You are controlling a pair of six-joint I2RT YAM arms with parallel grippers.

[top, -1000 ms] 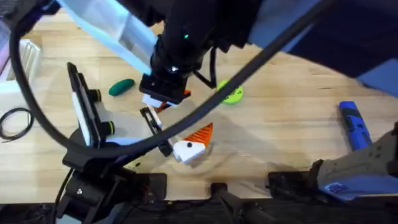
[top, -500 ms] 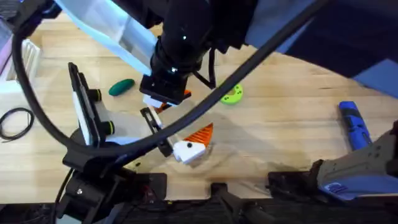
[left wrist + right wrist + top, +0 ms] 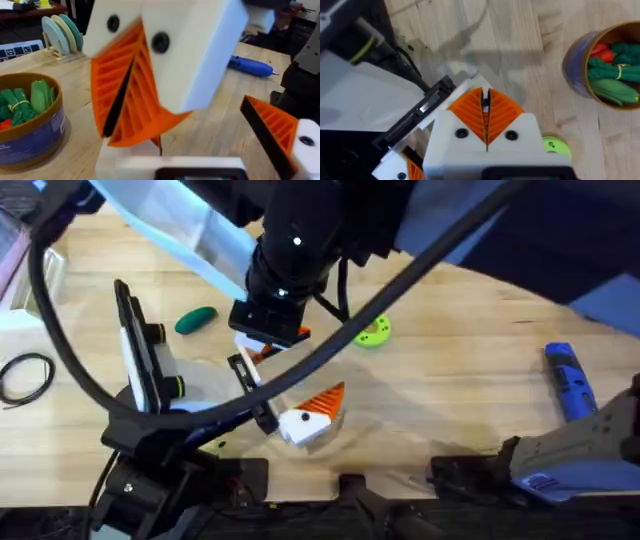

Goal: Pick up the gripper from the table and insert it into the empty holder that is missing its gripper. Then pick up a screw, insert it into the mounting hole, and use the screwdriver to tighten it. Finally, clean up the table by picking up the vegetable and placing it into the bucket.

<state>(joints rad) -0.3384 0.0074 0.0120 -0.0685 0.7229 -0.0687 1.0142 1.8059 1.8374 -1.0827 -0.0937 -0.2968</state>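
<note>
At the left of the worktop (image 3: 460,380) the vegetable (image 3: 195,320) lies alone, well apart from the work, with open wood around it. The left arm's upright link stands just beside it, so a later reach there could brush the link.

In the middle, the left gripper (image 3: 310,410) has its fingers spread. One orange finger (image 3: 272,125) stands wide of the other, whose white block I take for the holder (image 3: 125,156). Right above it hangs the right gripper (image 3: 485,107), fingers clenched tip to tip. Whether they pinch anything I cannot tell.

The risk sits here. The two heads are nearly touching, so a small sideways drift could knock the holder or jam the tips against it. The right arm's cable, sweeping across this spot, could also snag.

Just right of them lies the green disc (image 3: 372,332). The bucket (image 3: 600,60), holding toy greens, stands near. Far right the screwdriver (image 3: 570,380) rests near the worktop's edge, with bare wood between it and the middle.
</note>
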